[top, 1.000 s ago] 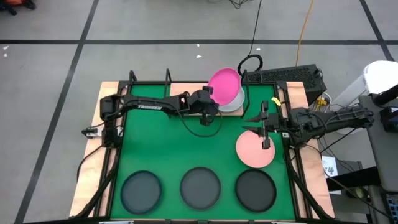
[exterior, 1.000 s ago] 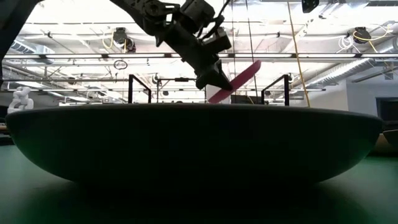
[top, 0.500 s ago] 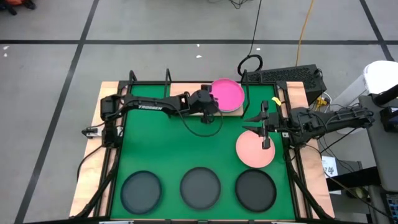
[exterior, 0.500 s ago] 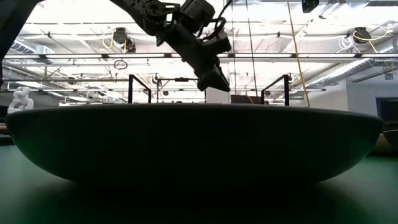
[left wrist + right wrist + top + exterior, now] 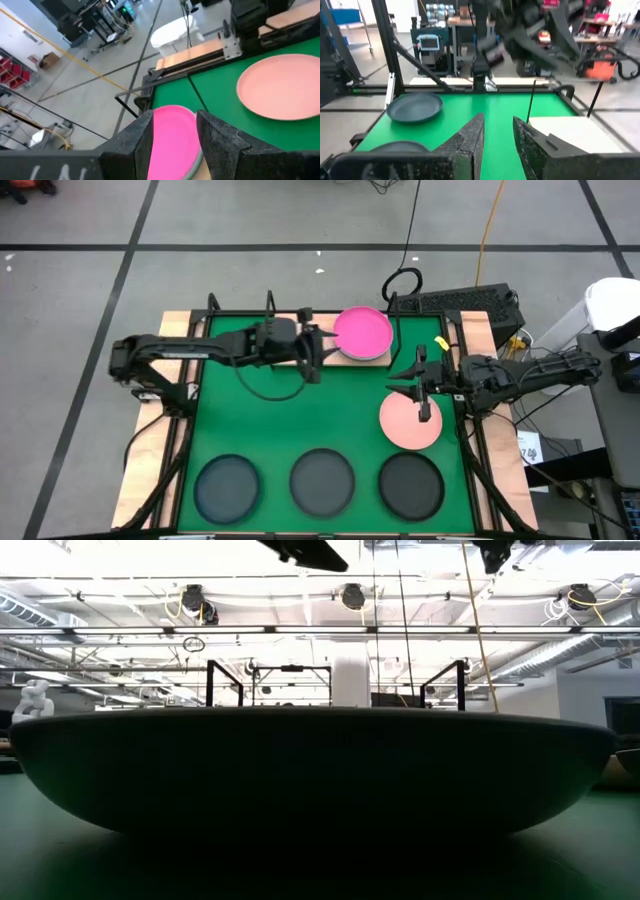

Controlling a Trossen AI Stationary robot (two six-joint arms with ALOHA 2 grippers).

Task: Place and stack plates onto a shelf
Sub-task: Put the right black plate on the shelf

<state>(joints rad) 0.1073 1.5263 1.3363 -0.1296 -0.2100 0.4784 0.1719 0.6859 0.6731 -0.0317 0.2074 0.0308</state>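
Note:
The hot pink plate [image 5: 362, 332] lies flat on top of a stack on the light-wood shelf [image 5: 383, 360] at the table's far edge. My left gripper [image 5: 320, 346] stands open just left of it and clear of it. In the left wrist view the pink plate [image 5: 172, 145] shows between the two open fingers. The salmon plate [image 5: 410, 422] lies flat on the green mat at the right. My right gripper [image 5: 405, 378] hovers open over its far rim, nothing between its fingers [image 5: 495, 130]. Three dark plates [image 5: 322, 480] lie along the near edge.
A black frame [image 5: 240, 308] rims the mat's far side, with a black box [image 5: 465, 302] and cables beyond the far right corner. The low view is mostly filled by a dark plate [image 5: 310, 770] close to the camera. Bare green mat [image 5: 290, 415] lies mid-table.
My left gripper has opened and let go of the hot pink plate, which has dropped from a tilt to lie flat on the stack. The gripper has then drawn back toward the table's left edge and risen to the top edge of the low view.

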